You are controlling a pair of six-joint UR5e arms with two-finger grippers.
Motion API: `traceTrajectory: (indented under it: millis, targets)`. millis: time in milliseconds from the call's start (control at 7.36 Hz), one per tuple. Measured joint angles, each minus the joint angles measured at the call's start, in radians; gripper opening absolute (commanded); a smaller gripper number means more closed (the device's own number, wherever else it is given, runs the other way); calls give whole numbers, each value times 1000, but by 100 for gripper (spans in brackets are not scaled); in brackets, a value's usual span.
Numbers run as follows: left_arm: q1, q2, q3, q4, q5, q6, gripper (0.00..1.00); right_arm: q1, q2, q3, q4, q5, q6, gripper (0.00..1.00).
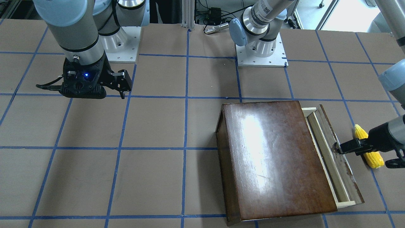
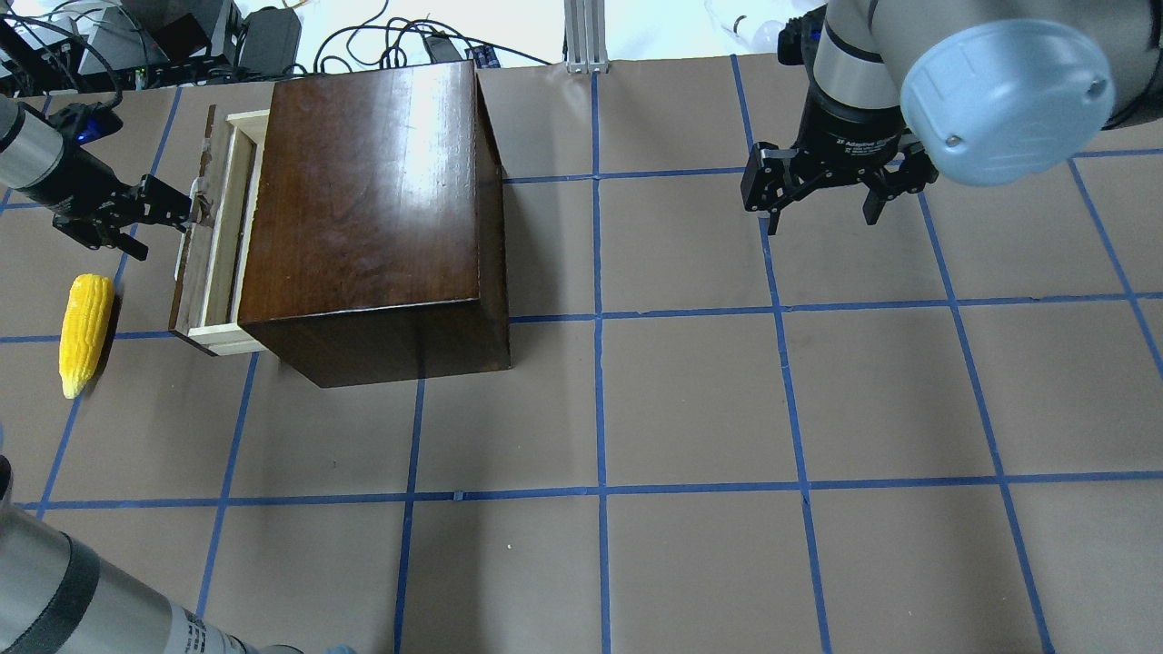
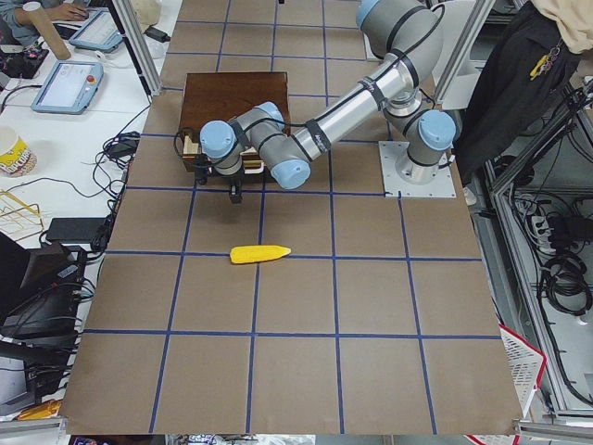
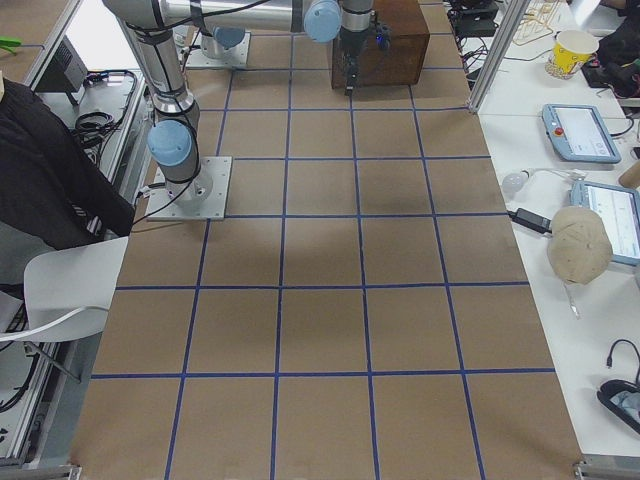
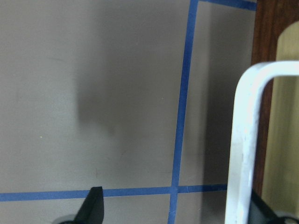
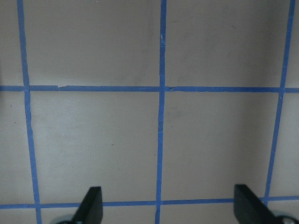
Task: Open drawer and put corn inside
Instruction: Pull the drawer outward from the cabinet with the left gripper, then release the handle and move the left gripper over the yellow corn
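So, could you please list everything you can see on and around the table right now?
glossy wooden cabinet: one, dark brown, left half of the overhead view.
pale wooden drawer tray: one, worn dark-brown front, partly pulled out of the cabinet's left side.
bent drawer handle: one, white, on the drawer front.
toy corn cob: one, yellow, lying on the table left of the drawer, apart from it.
paper-covered table: one, brown, blue tape grid.
tablets: two, grey-blue, side bench.
paper cup: one, white and yellow, side bench.
left gripper: one, black, open, one finger at the handle.
right gripper: one, black, open, above bare table on the right.
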Motion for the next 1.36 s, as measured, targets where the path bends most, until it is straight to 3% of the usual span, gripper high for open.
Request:
traceTrajectory:
  millis: [1359]
  targets:
    - [13,1,2,0,1,23,100,0,0,0,-1,1,0,100]
